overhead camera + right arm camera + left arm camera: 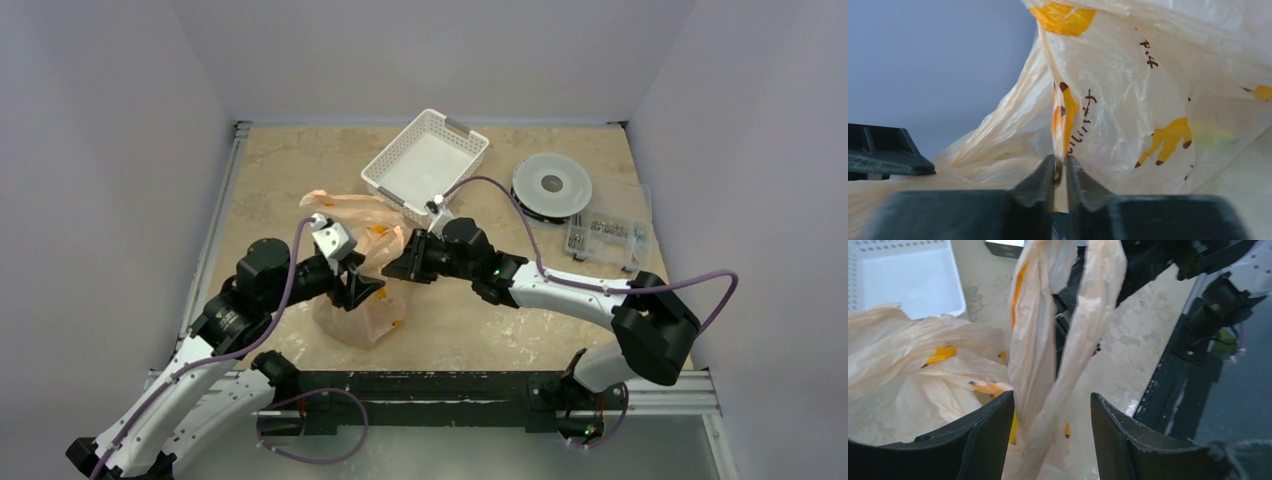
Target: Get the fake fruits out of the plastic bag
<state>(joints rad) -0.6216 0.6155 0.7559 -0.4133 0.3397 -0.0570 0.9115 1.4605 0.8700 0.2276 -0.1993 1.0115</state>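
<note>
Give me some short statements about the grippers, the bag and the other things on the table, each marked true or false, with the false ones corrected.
1. The right gripper pinches a fold of the plastic bag. True.
2. The left gripper is shut on the bag. False: its fingers stand apart, and a strip of the bag passes between them.
3. Fruits lie in the white basket. False: no fruit shows in it.
4. The grey spool lies beside the clear parts box. True.
</note>
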